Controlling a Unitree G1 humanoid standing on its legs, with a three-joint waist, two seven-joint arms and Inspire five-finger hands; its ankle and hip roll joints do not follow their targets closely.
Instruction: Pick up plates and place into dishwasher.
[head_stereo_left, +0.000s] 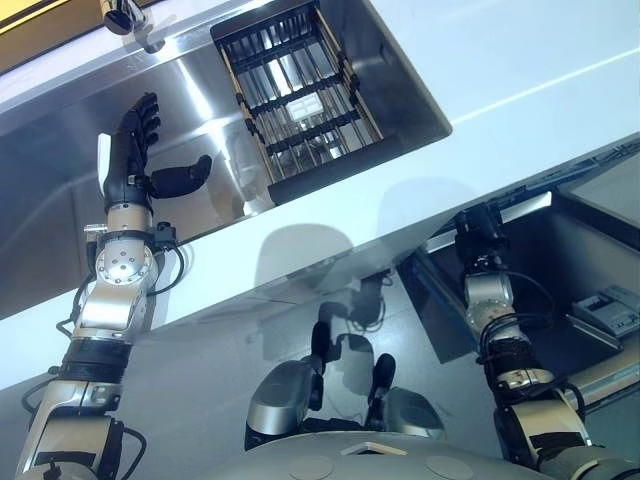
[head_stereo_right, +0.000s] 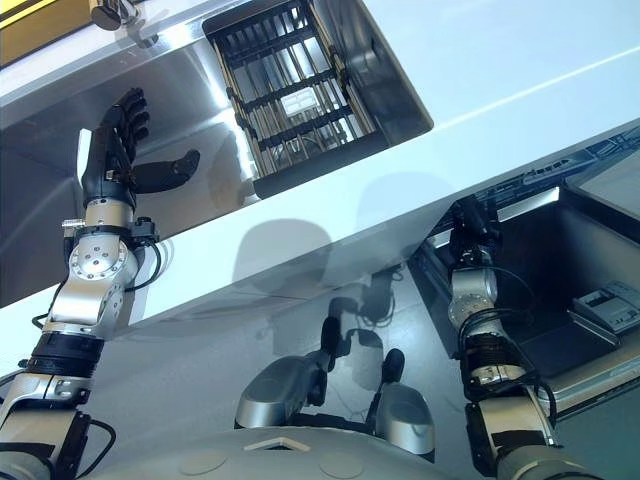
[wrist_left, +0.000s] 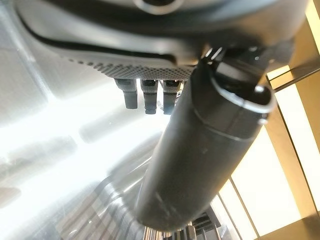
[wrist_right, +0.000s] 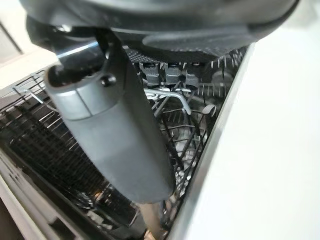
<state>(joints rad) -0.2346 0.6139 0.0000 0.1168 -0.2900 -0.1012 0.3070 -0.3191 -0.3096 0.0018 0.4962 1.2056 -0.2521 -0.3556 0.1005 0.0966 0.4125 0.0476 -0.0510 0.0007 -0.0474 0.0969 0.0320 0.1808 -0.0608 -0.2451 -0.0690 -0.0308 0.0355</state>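
Leftmost, the left hand (head_stereo_left: 130, 150) is raised inside the steel sink (head_stereo_left: 60, 200), palm facing right. The fingers are straight and the thumb stands out sideways, so it is wide and holds nothing. Just right of it, at the sink's right end, sits a dark slatted rack (head_stereo_left: 300, 95) whose long axis runs from the sink's near wall to its far wall. I can make out no plate standing in it or anywhere else, so where the task's thing lies cannot be told.

Right of the sink the white bench (head_stereo_left: 520, 50) runs on. Below its front edge the dishwasher (head_stereo_left: 580, 250) stands open, close by the sink's right end.

The right hand (wrist_right: 115, 125) is down there, over the dishwasher's wire basket (wrist_right: 45, 145). Its thumb is straight and its fingers appear relaxed, with nothing between them.

As I judge it, the left hand is far nearer the sink rack, so any pickup there falls to it, reaching rightward along the sink. The right hand is already placed for the drop-off end.
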